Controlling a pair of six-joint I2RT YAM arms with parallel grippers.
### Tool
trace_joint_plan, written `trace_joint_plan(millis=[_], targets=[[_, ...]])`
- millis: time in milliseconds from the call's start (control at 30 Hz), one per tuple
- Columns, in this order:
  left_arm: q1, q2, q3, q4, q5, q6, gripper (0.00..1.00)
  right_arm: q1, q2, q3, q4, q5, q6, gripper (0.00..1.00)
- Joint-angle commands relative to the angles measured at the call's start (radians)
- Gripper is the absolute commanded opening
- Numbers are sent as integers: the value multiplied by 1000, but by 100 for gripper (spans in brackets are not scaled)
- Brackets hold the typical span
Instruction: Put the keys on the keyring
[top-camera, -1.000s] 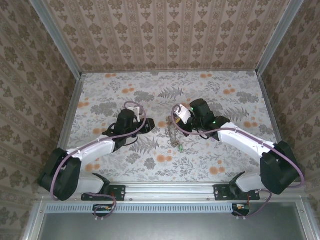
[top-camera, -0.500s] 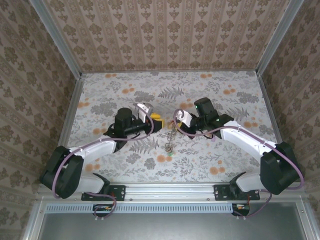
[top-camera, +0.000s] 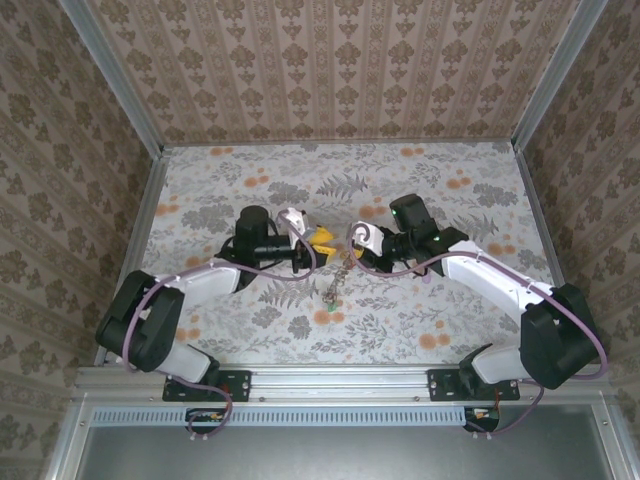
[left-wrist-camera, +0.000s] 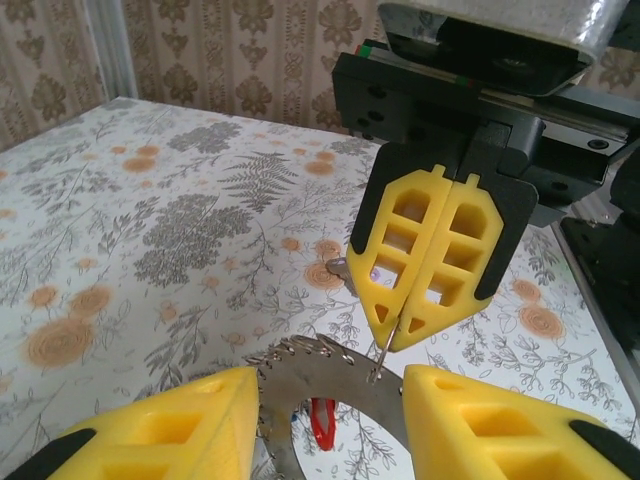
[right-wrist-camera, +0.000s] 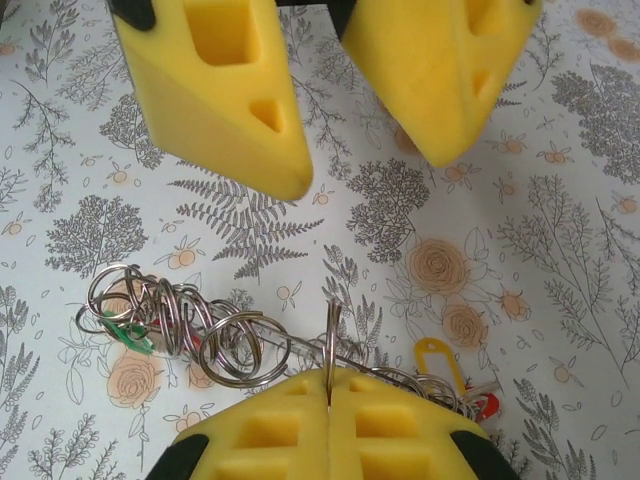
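I am pinching the thin keyring edge-on in my right gripper, jaws fully closed. A tangled bunch of keys is already hanging on it just beyond the fingertips. My left gripper is hovering opposite, half open, empty. I cannot tell whether loose keys remain.

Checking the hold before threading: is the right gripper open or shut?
Shut. The right gripper's yellow fingers meet with no gap, pinching the thin keyring at their tips.
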Motion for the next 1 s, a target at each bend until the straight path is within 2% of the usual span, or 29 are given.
trace_joint_plan(millis=[0,167,333,733,967], targets=[[2,24,58,-84,71,118,42,-5,8,48,-18,-51,-46,0],[-5,57,135,-252,121,231,41,-8,9,55,-8,-61,-44,0],[-16,81,186,-355,121,294,40,-14,41,63,-9,-66,-47,0],[-46,129,227,-394,91,320,39,-22,42,51,20,-74,-30,0],[-55,136,243,-415,61,341,34,-22,38,54,20,-89,-26,0]])
